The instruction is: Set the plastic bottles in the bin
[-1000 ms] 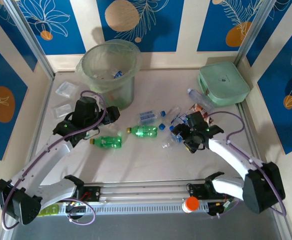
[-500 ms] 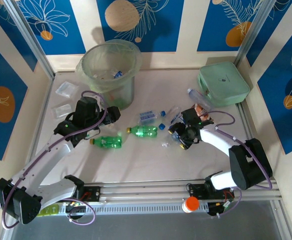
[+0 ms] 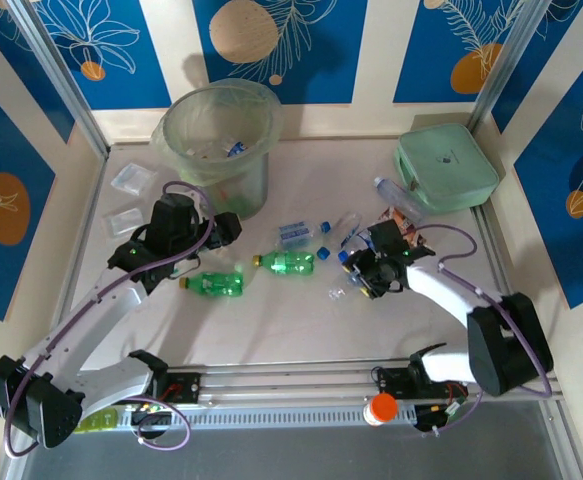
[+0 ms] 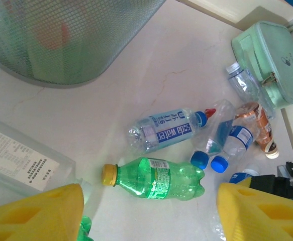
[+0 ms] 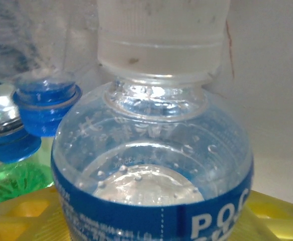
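1. Grasping is the step in hand, by my judgement: a clear bottle with a blue label (image 5: 151, 165) lies right against the right gripper (image 3: 366, 275). In the right wrist view its pale cap points to twelve o'clock and its body lies across the yellow pads (image 5: 15, 221) at six o'clock.
2. Whether the jaws are clamped on it or merely around it, I cannot tell.
3. Its blue-capped neighbours (image 5: 45, 108) crowd in at nine to ten o'clock. The next move therefore calls for a firm hold on this one alone, then a lift clear of the cluster.
4. The bin (image 3: 241, 185) stands well apart, at about ten o'clock from that gripper in the top view.
5. The left gripper (image 4: 149, 201) hangs with jaws apart and nothing between them, above a green bottle (image 4: 154, 178), with the bin's wall at eleven o'clock.
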